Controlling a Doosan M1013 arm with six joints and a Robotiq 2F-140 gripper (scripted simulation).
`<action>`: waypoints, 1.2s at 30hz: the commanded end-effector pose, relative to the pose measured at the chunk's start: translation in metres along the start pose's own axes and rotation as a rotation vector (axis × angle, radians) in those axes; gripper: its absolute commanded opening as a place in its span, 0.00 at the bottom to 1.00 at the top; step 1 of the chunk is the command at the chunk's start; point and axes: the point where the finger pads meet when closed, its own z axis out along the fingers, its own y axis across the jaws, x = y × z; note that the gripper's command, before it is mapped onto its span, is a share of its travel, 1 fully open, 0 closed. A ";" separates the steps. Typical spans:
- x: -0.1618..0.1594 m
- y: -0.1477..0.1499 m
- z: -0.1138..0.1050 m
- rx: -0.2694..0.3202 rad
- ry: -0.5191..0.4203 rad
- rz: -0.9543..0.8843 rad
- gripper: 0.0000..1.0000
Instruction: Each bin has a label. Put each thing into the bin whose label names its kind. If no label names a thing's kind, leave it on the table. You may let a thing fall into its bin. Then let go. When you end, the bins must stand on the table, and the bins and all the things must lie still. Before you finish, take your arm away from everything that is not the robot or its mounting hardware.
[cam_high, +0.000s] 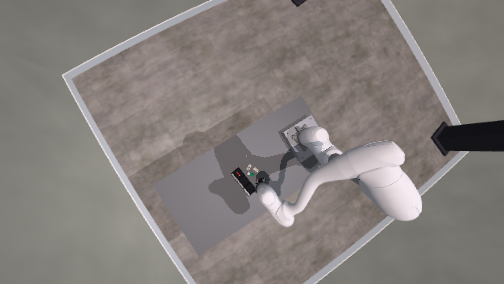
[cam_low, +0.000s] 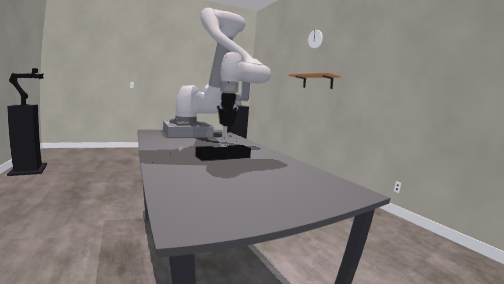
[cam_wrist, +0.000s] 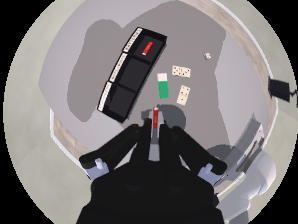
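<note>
The black gripper (cam_wrist: 154, 137) has its fingers drawn almost together, pinching a small slim red piece (cam_wrist: 156, 117) that stands up between the tips. In the exterior view the gripper (cam_low: 226, 127) hangs point-down above the grey tabletop (cam_low: 240, 200), just behind the middle of a long black row of bins (cam_low: 223, 152).

From the wrist view the black row of bins (cam_wrist: 129, 75) lies tilted ahead and to the left of the fingers, with pale labels along its left edge. Its far compartment holds another small red piece (cam_wrist: 147, 48); the nearer compartments look dark, and their contents cannot be made out.

To the right of the bins, on the tabletop, lie a small green block (cam_wrist: 161, 87), a pale speckled tile (cam_wrist: 180, 70) beyond it, a second pale tile (cam_wrist: 182, 95) just beside the green block, and a tiny white bit (cam_wrist: 208, 55) further off. These lie apart from one another and from the bins.

From above, the white arm (cam_high: 320, 175) reaches from its grey base plate (cam_high: 289, 134) across the tabletop to the bins (cam_high: 243, 181).
</note>
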 end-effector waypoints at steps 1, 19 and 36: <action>0.012 -0.002 -0.001 0.000 0.000 0.000 0.03; 0.096 -0.016 -0.001 0.000 0.000 0.000 0.03; 0.179 -0.030 -0.001 0.000 0.000 0.418 0.03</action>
